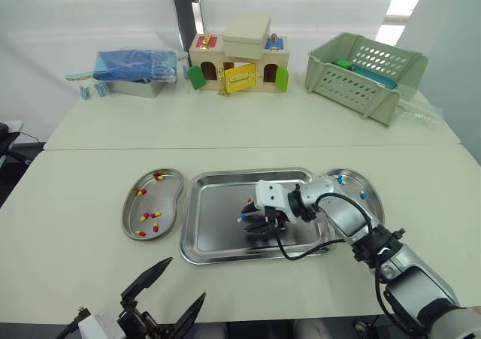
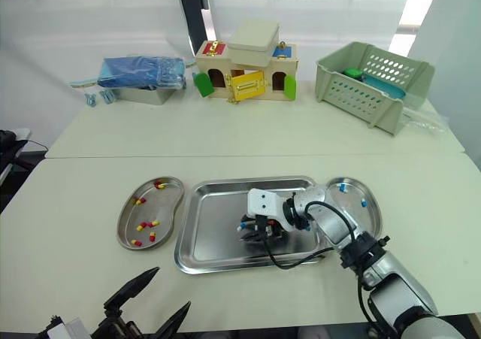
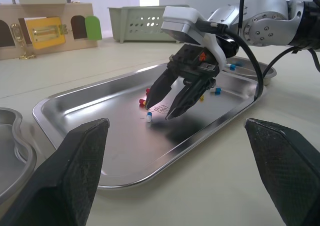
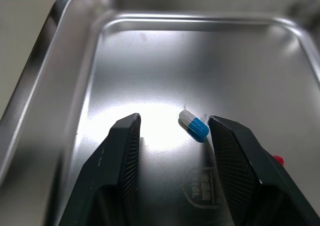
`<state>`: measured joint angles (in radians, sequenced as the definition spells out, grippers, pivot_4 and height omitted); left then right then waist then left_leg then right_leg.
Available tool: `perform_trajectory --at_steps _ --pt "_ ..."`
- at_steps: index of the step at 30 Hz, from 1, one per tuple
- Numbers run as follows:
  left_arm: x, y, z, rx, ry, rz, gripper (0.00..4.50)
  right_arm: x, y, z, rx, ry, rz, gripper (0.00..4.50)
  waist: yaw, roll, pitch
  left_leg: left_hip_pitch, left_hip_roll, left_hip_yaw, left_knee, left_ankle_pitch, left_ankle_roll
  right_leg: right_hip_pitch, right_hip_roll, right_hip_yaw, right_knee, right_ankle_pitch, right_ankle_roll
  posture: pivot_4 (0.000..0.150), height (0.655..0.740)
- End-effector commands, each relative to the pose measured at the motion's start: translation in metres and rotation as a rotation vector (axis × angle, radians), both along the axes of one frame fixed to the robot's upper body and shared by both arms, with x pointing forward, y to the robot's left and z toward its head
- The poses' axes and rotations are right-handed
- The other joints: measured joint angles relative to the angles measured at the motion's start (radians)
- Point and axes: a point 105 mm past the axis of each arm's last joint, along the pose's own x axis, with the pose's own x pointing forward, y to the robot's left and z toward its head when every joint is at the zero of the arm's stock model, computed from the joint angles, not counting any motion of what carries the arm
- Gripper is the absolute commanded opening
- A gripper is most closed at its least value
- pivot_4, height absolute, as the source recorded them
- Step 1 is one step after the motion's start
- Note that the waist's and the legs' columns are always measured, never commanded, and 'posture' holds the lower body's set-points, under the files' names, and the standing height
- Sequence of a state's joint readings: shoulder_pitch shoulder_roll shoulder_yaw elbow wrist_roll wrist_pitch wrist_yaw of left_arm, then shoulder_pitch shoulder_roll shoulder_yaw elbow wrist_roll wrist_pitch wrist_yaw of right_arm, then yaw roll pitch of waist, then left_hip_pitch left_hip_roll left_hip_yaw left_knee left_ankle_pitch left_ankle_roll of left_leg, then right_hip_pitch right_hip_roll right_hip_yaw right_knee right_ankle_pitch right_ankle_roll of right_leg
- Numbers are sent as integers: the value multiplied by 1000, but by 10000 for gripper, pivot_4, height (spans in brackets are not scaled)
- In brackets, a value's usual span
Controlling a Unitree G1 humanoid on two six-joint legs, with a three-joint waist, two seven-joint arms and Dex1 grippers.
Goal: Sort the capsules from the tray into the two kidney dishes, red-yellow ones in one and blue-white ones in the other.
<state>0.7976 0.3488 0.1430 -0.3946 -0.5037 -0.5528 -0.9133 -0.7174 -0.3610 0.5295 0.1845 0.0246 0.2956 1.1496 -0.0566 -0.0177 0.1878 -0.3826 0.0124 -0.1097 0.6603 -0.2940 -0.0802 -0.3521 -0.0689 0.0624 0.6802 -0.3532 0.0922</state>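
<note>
A steel tray [image 1: 214, 230] lies mid-table between two kidney dishes. The left dish [image 1: 170, 183] holds several red-yellow capsules [image 1: 148, 216]. In the right dish [image 1: 372, 192] are blue-white capsules [image 1: 340, 179]. My right gripper [image 4: 173, 120] is open, low inside the tray, its fingers either side of a blue-white capsule [image 4: 194, 126] that lies nearer one finger. A red capsule [image 4: 278, 160] and a few others [image 3: 145, 101] lie close by in the tray. My left gripper [image 1: 184, 280] hangs open and holds nothing, near the table's front edge, short of the tray.
At the back of the table stand a metal tin with a blue bag [image 1: 135, 72], a wooden toy house [image 1: 237, 61] and a green basket [image 1: 364, 72]. The right arm's cable [image 1: 301, 252] loops over the tray's front rim.
</note>
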Motion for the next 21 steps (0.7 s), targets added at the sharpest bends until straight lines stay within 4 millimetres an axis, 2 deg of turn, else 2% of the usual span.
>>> perform_trajectory --at_steps 1,14,21 --pt "-1 -2 6 5 -21 -6 45000 2 5 5 14 -31 24 23622 0 0 0 0 0 0 0 0 0 0 0 0 0 0 0 1500 7400" --pt "1 -2 4 6 -21 1 45000 3 18 -4 26 13 26 23622 -1 0 0 1 0 0 0 0 0 0 0 0 0 0 0 1500 7400" --pt "0 -2 3 7 -18 7 45000 -3 16 -13 -1 16 44 23622 -1 0 0 1 0 0 0 0 0 0 0 0 0 0 0 1500 7400"
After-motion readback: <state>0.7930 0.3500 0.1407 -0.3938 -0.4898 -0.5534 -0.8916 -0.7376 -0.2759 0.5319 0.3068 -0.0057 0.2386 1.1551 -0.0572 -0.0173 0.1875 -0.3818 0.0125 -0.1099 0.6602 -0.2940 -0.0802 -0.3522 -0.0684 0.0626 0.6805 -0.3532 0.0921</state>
